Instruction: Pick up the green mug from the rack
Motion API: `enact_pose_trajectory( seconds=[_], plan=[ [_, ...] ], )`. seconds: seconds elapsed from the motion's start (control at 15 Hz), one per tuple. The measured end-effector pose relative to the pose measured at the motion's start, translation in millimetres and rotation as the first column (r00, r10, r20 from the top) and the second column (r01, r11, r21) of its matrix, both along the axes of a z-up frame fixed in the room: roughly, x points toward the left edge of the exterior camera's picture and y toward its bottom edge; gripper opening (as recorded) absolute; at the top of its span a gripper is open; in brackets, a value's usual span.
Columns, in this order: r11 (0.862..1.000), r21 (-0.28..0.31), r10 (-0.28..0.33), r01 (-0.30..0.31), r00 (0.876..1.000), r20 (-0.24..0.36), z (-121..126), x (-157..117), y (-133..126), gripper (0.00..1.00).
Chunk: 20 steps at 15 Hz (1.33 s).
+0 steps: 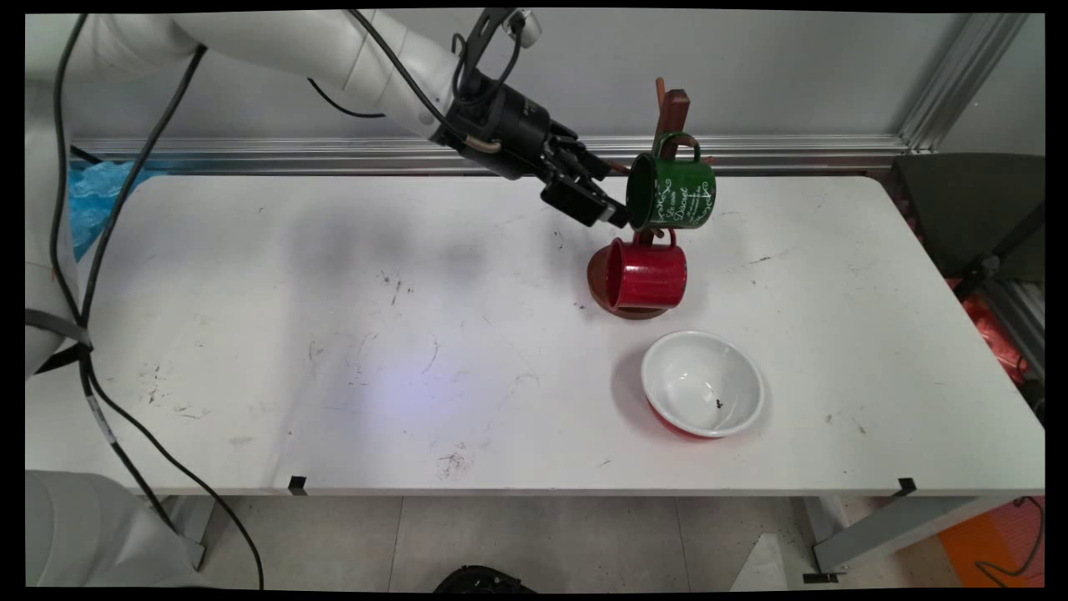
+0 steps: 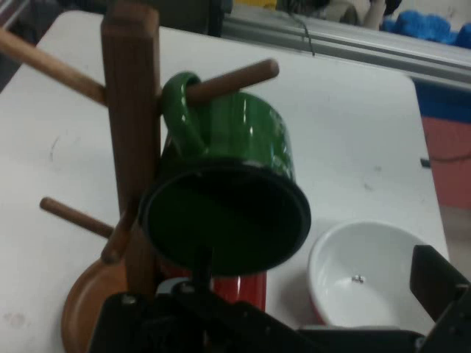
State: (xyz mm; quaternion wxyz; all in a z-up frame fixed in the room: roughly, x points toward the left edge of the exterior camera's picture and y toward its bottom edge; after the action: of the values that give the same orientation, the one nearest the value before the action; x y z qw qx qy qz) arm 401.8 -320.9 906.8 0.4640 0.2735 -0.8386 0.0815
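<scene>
Where the white table [image 1: 334, 334] meets a grey wall [image 1: 751, 75], scuffs show.

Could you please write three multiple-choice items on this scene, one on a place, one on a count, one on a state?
1. Where is the green mug?
A. On a peg of the wooden mug tree
B. Inside the bowl
C. Flat on the table

2. How many mugs are there?
A. One
B. Two
C. Four

3. How does the white bowl sit?
A. Upside down
B. Upright
C. Stacked on a mug

Answers: 1 A, its handle loops a peg beside the hand; 2 B, green mug and red mug; 3 B, its white inside faces up.
</scene>
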Motion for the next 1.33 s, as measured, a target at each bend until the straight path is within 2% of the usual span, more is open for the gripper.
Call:
enact_pose_trajectory(
  seconds=[0.8,1.33],
  plan=[
    [0.998,-0.026,0.062,-0.064,0.994,-0.09,-35.7,-20.0,-0.3,1.0],
    [0.995,-0.037,0.086,-0.091,0.99,-0.113,-45.8,-28.7,-5.7,1.0]
  ],
)
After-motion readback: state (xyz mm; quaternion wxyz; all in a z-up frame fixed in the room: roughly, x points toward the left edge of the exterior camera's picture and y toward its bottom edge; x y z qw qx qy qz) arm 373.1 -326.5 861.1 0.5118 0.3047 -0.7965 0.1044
